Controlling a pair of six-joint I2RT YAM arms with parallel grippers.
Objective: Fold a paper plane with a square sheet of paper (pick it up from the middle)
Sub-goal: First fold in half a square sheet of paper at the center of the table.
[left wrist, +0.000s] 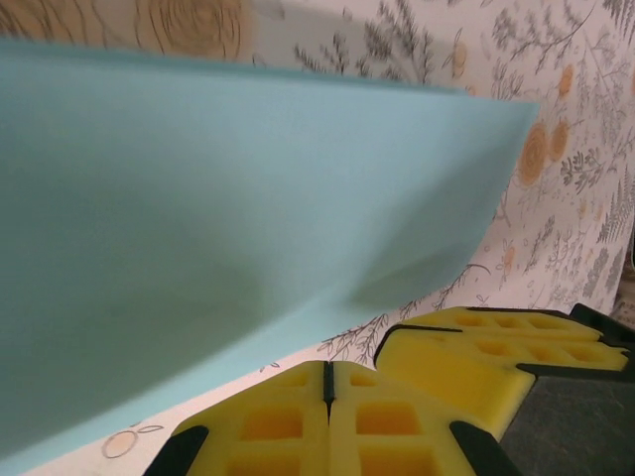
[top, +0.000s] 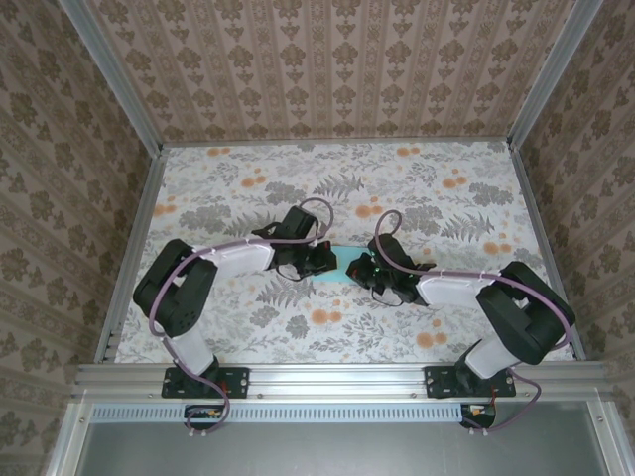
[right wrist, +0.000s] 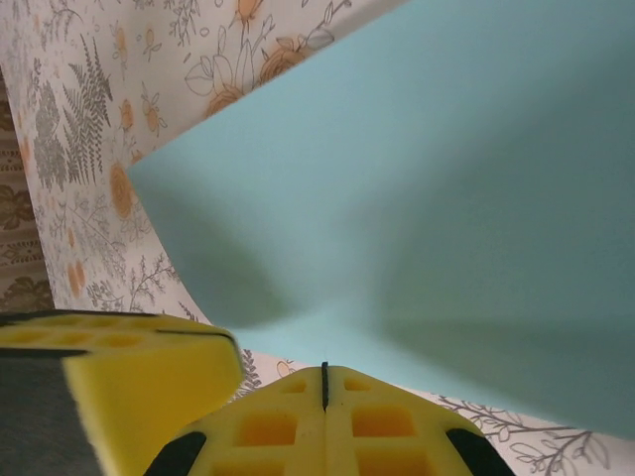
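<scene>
Turquoise paper sheet [top: 340, 268], bowed at mid-table [top: 397, 188] between left gripper [top: 325, 260] and right gripper [top: 363, 270]. Both are clenched, though whether either pinches the paper is unclear. The fold likely wants aligned edges and slow, even pressing.

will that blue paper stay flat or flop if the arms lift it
Probably floppy: the square sheet of paper bows with a soft shadowed dip. Likely light, thin enough to crease easily, and may slide on the flat table.
</scene>
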